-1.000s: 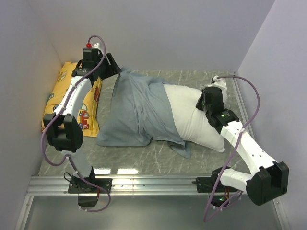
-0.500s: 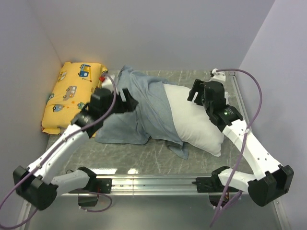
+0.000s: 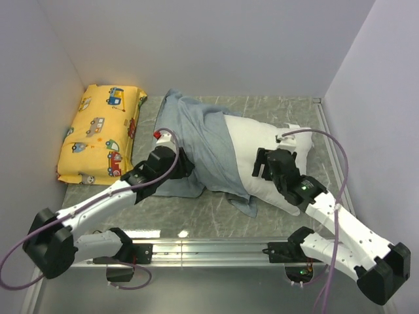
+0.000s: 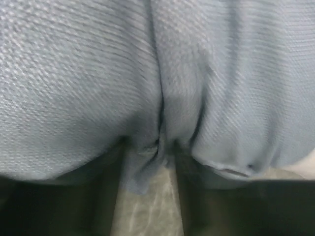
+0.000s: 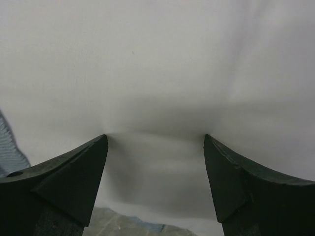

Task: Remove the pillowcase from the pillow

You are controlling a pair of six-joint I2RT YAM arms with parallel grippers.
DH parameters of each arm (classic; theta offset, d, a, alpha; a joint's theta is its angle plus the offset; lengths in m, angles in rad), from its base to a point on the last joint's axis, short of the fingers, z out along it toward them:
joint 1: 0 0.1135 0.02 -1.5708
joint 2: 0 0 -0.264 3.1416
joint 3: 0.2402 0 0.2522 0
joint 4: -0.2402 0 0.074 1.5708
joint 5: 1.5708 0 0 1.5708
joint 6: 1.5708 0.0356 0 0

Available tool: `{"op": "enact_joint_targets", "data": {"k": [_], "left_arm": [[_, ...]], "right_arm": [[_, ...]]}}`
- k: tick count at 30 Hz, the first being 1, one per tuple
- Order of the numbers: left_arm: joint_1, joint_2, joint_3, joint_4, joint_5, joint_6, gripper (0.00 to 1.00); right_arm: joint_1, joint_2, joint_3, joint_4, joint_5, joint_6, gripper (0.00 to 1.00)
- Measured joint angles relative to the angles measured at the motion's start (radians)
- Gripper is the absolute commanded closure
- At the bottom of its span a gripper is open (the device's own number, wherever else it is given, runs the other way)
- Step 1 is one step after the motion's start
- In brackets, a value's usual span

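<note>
On the marbled grey table (image 3: 275,108), the right gripper (image 5: 155,140) is spread wide, tips pressing the white pillow (image 3: 252,147). The left gripper (image 4: 147,164) straddles a pillowcase (image 3: 190,144) fold, but I cannot tell if it is pinching.

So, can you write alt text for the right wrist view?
The right gripper, jaws wide open, touches the white pillow, which fills most of the view. A sliver of striped blue-grey pillowcase shows at the left edge, and grey table at the bottom.

near table strip (image 3: 196,217): passable | far-left: yellow cushion (image 3: 98,134) | centre: pillow (image 3: 247,140), pillowcase (image 3: 190,137)
</note>
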Motion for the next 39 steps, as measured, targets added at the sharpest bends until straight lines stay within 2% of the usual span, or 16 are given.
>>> {"op": "enact_joint_targets", "data": {"k": [1, 2, 3, 6, 7, 9, 10, 13, 20, 22, 27, 30, 31, 34, 38, 39], "left_arm": [[0.0, 0.026, 0.001, 0.012, -0.008, -0.003, 0.75], [0.0, 0.051, 0.004, 0.019, -0.016, -0.002, 0.92], [0.0, 0.078, 0.01, 0.021, -0.024, 0.002, 0.98], [-0.002, 0.105, 0.029, 0.016, -0.045, 0.011, 1.0], [-0.003, 0.1, 0.039, 0.008, -0.055, 0.012, 1.0], [-0.003, 0.082, 0.053, -0.013, -0.071, 0.018, 1.0], [-0.003, 0.065, 0.06, -0.027, -0.082, 0.022, 1.0], [-0.006, -0.021, 0.077, -0.087, -0.108, 0.035, 1.0], [-0.039, -0.216, 0.219, -0.29, -0.142, 0.065, 0.99], [-0.055, -0.263, 0.299, -0.37, -0.141, 0.077, 1.0], [-0.068, -0.266, 0.545, -0.485, -0.169, 0.125, 0.98], [-0.032, -0.146, 0.686, -0.503, -0.171, 0.17, 0.99], [0.015, -0.094, 0.72, -0.499, -0.135, 0.175, 1.0], [0.211, 0.112, 0.781, -0.423, -0.002, 0.165, 1.0], [0.338, 0.449, 0.834, -0.318, 0.106, 0.155, 0.99], [0.349, 0.529, 0.834, -0.299, 0.124, 0.154, 1.0]], "right_arm": [[0.0, 0.017, -0.016, 0.003, 0.001, 0.006, 0.15], [0.0, 0.04, -0.023, 0.007, 0.005, 0.01, 0.15], [0.0, 0.064, -0.023, 0.018, 0.011, 0.014, 0.16], [0.0, 0.134, -0.01, 0.051, 0.022, 0.021, 0.3], [0.0, 0.146, -0.005, 0.058, 0.024, 0.021, 0.43], [0.0, 0.163, 0.01, 0.068, 0.029, 0.017, 0.65], [0.0, 0.165, 0.019, 0.068, 0.03, 0.015, 0.8], [0.0, 0.166, 0.066, 0.053, 0.026, 0.01, 0.9], [0.0, 0.14, 0.293, -0.105, -0.063, -0.025, 0.9], [0.0, 0.121, 0.372, -0.161, -0.108, -0.04, 0.85], [-0.02, 0.11, 0.531, -0.176, -0.169, -0.065, 0.84], [-0.109, 0.206, 0.581, -0.097, -0.284, -0.066, 0.84], [-0.146, 0.287, 0.605, -0.075, -0.333, -0.064, 0.9], [-0.204, 0.6, 0.715, -0.002, -0.455, -0.056, 0.92], [-0.221, 1.017, 0.736, 0.066, -0.55, -0.044, 0.73], [-0.221, 1.057, 0.719, 0.048, -0.554, -0.044, 0.64]]}}
